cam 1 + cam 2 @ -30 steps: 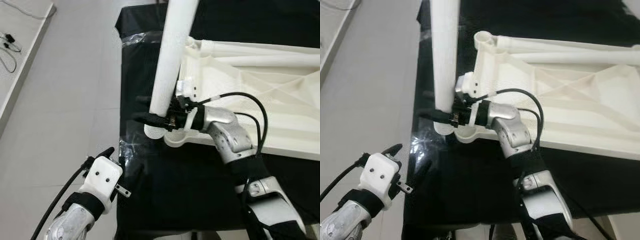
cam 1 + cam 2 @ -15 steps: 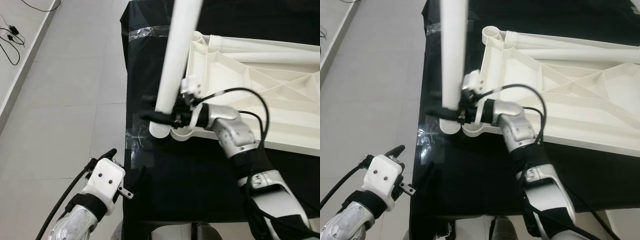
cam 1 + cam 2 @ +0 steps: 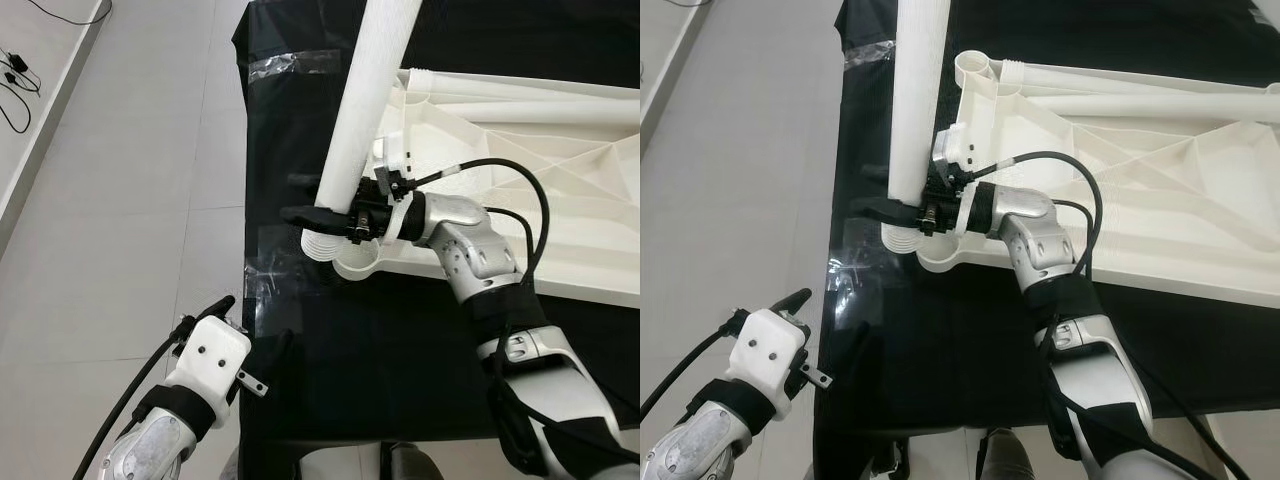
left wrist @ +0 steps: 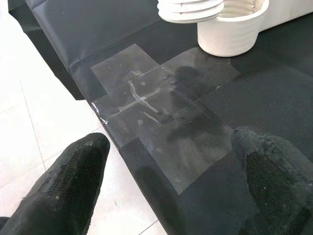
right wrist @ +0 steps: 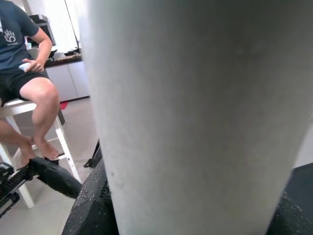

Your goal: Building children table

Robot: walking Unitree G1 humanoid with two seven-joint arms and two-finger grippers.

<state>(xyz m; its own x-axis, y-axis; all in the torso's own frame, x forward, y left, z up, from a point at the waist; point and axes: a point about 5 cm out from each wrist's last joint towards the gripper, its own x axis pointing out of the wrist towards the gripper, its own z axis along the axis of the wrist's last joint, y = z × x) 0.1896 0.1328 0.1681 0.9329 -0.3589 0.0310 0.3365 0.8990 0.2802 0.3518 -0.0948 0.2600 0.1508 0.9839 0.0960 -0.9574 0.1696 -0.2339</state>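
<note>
Grey tile floor [image 3: 120, 200]; black-covered worktop [image 3: 400, 340] with clear tape [image 4: 161, 112] at its edge; white tabletop [image 3: 540, 180] lies upside down on it; your right tool [image 3: 335, 215] grips the white leg [image 3: 365, 110] upright just beside the corner socket [image 3: 362, 262]; your left tool [image 4: 171, 196] hangs wide apart over the tape; a person sits on a stool [image 5: 24, 112].

Top of white table leg [image 3: 365, 100] and far end of tabletop [image 3: 560, 180], both out of frame.
</note>
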